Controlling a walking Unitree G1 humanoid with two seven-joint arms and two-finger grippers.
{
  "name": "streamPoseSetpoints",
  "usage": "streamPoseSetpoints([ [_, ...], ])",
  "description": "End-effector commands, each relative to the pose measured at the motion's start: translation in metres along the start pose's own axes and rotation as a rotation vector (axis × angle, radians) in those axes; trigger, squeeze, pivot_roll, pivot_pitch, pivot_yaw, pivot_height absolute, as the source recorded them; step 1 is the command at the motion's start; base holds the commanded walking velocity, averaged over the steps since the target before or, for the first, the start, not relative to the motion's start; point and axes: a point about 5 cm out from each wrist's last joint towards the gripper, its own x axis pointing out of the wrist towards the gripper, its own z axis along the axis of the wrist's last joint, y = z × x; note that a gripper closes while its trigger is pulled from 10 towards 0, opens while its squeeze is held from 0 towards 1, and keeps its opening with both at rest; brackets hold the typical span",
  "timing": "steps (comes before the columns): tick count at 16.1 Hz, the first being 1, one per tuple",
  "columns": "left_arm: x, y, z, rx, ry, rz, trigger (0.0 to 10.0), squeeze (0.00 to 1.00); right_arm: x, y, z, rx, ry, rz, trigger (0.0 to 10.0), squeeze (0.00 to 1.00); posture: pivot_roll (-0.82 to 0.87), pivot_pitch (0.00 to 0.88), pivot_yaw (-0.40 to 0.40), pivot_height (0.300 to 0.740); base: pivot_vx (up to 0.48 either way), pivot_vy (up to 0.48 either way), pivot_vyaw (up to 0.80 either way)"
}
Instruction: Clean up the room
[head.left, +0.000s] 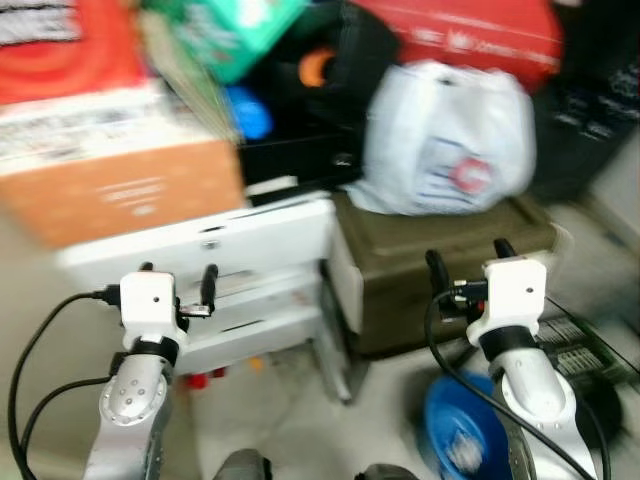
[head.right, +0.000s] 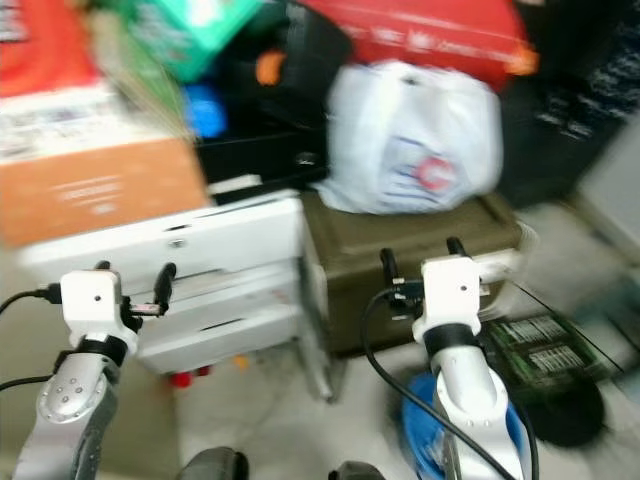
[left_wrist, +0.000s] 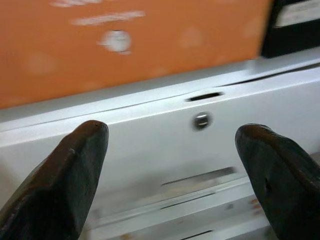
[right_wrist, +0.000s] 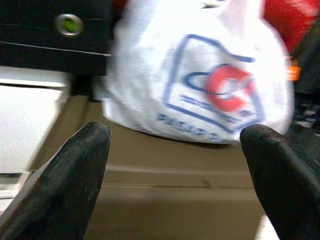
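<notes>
Atop the olive crate (head.left: 440, 270) sits a white bag (head.left: 450, 135), likely trash; right gripper (head.left: 468, 262) and left gripper (head.left: 178, 282) both spread, empty. Advance squarely, pinch bag's gathered top.

We see a white plastic bag (head.left: 447, 140), thin and slightly glossy, on a matt olive plastic crate (head.left: 440, 265). The orange box (head.left: 120, 195) looks like smooth cardboard; the white cabinet (head.left: 230, 275) looks painted, with a small metal lock (left_wrist: 201, 120).

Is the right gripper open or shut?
Open: the right gripper has its two black fingers spread wide apart, facing the white plastic bag.
</notes>
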Motion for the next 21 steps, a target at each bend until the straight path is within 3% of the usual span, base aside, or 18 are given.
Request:
streamPoseSetpoints([
  [1, -0.0007, -0.0029, 0.0017, 0.000, -0.005, -0.005, 10.0, 0.00, -0.0028, -0.0042, -0.0007, -0.005, 0.008, -0.010, 10.0, 0.00, -0.09, 0.088, -0.018, 0.740, 0.000, 0.000, 0.80],
  [7, 0.0038, -0.0017, 0.0031, 0.032, -0.013, 0.009, 10.0, 0.00, 0.0012, -0.0044, -0.0019, -0.002, 0.009, -0.001, 10.0, 0.00, -0.08, 0.089, -0.025, 0.740, 0.000, 0.000, 0.21],
  [15, 0.0039, -0.0035, 0.0017, 0.053, -0.004, -0.022, 10.0, 0.00, 0.0010, -0.0024, -0.0028, -0.001, 0.009, 0.006, 10.0, 0.00, -0.08, 0.086, -0.023, 0.740, 0.000, 0.000, 0.76],
  [21, 0.0015, -0.0092, 0.0022, 0.037, -0.003, -0.091, 10.0, 0.00, -0.0008, -0.0020, -0.0050, 0.008, 0.025, 0.002, 10.0, 0.00, -0.08, 0.099, -0.020, 0.740, 0.000, 0.000, 0.00],
])
